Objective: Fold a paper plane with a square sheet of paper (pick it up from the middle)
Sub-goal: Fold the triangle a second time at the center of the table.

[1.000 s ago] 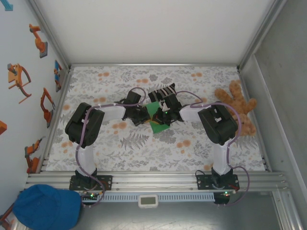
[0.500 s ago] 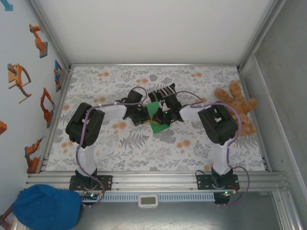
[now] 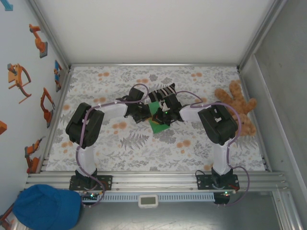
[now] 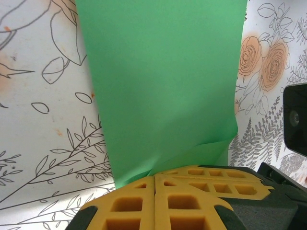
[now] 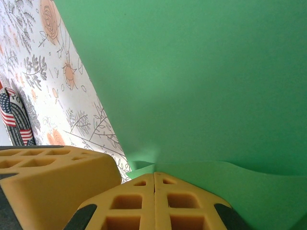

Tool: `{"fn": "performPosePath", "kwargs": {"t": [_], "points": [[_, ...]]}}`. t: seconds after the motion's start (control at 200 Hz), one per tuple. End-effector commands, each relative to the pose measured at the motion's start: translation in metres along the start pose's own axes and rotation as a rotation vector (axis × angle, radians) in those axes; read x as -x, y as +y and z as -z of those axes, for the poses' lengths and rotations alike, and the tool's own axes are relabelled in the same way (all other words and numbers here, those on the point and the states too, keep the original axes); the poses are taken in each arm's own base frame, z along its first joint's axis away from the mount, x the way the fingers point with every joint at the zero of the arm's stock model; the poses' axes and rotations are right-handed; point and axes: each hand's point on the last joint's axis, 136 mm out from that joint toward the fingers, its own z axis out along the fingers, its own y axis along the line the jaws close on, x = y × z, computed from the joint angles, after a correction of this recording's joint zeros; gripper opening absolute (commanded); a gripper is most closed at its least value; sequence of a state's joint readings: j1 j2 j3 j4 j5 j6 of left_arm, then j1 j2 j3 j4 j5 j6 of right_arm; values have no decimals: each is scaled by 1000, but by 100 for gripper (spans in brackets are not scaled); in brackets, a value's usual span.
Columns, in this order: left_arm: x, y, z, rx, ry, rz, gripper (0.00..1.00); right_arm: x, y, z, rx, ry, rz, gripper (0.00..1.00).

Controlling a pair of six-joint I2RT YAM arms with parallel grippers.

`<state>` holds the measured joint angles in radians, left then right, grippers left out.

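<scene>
The square sheet of paper (image 3: 157, 126), bright green, is sitting on the floral worktop (image 3: 144, 153) just on the near side of the black-and-white striped sock (image 3: 163, 91), towards the arm bases. Both arms are reaching in to it from either side.

The left claw (image 4: 154, 181) is pressing its yellow pads flat together, with no gap showing along the seam. The near edge of the sheet is running into that seam, so the claw is gripping the paper. From the pinch, the sheet is rising away in a smooth green plane with a soft fold at its lower right.

The right claw (image 5: 154, 181) is closing the same way, pads meeting, and the green paper is curling up around its tip, caught between them. Another yellow pad (image 5: 48, 172) is sitting just beside it on the left. In the right wrist view, a bit of an American flag pattern is showing at the far left edge.

A brown teddy bear (image 3: 238, 109) is lying well to the right of the sock, against the worktop's edge. A blue cap (image 3: 45, 206) is resting far from the sock, beyond the near left corner.
</scene>
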<state>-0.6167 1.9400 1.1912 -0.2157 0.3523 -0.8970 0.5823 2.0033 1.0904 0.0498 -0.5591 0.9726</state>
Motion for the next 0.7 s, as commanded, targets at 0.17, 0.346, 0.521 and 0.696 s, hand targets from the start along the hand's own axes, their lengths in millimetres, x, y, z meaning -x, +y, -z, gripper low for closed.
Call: {"fn": "performPosePath", "kwargs": {"t": [0.17, 0.346, 0.521, 0.696], "points": [[-16, 18, -13, 72, 56, 5, 0, -13, -32, -9, -98, 33, -51, 0], [-20, 23, -17, 81, 74, 12, 0, -12, -32, -9, -98, 32, -51, 0], [-20, 27, -18, 103, 78, 8, 0, -13, -31, -9, -96, 33, -52, 0], [-25, 44, -21, 174, 101, 4, 0, -12, -26, -8, -80, 31, -49, 0]]}}
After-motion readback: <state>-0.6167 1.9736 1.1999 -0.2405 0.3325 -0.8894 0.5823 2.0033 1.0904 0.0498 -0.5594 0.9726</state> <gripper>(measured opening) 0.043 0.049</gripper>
